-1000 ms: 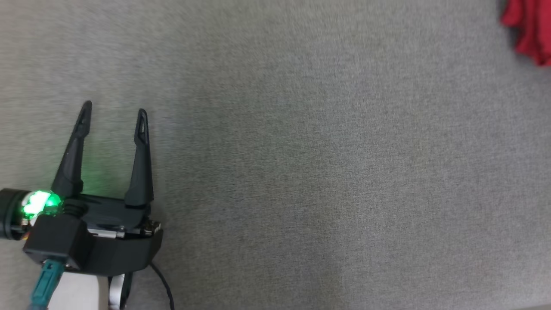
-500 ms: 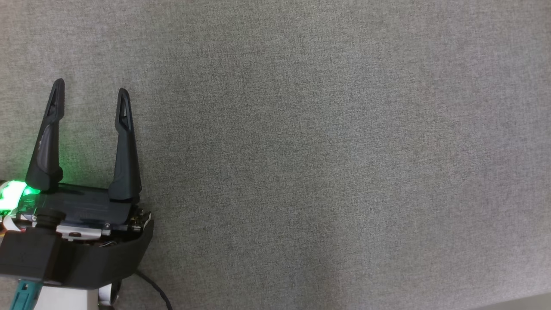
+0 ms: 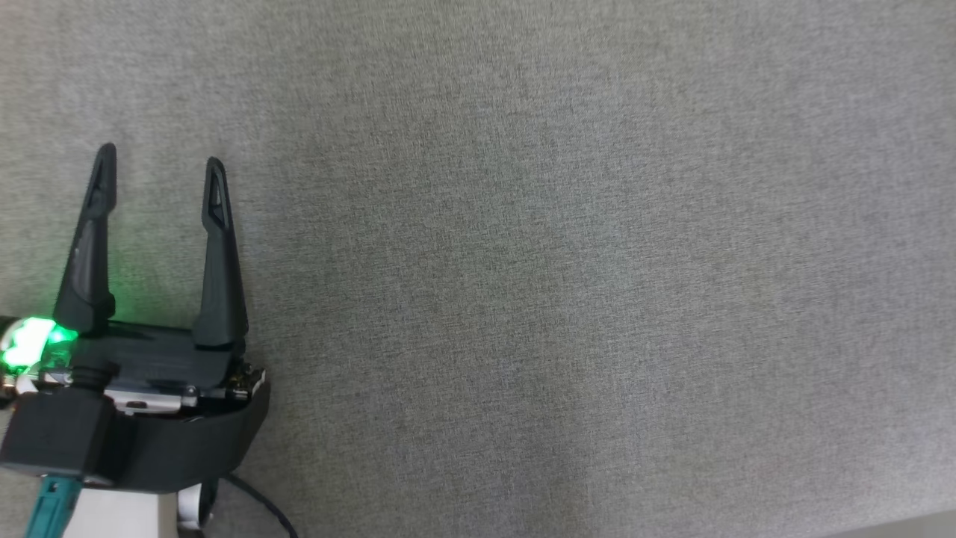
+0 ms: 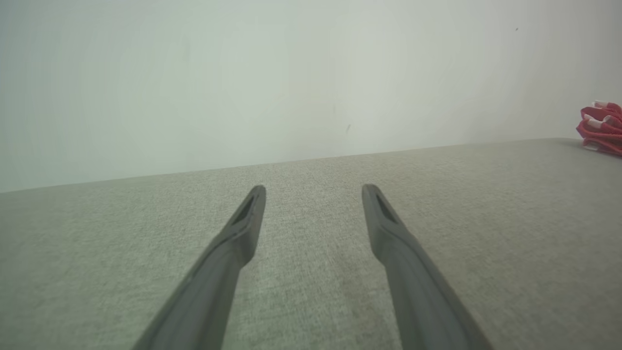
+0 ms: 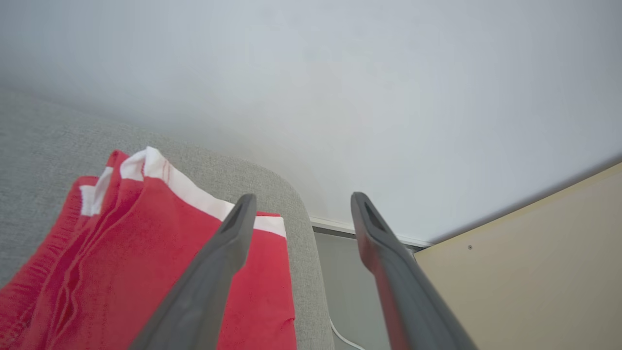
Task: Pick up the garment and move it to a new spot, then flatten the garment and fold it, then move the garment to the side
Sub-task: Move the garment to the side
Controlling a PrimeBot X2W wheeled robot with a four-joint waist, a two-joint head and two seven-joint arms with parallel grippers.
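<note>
The garment (image 5: pixel 121 253) is red with white trim and lies folded near the rounded corner of the grey surface (image 5: pixel 39 146), below my right gripper (image 5: pixel 301 201), whose fingers are spread and hold nothing. In the left wrist view the same garment (image 4: pixel 602 129) is a small red heap far off at the right edge. My left gripper (image 3: pixel 160 161) hovers open over bare grey fabric at the lower left of the head view, and between its fingers (image 4: pixel 313 192) nothing is held.
A pale wall (image 4: pixel 291 73) rises behind the grey surface. Past the surface's corner are a tan panel (image 5: pixel 525 272), a strip of floor and a white cable (image 5: pixel 345 338).
The red garment has left the upper right corner of the head view. The left gripper stays open and shifted slightly left in that view.
</note>
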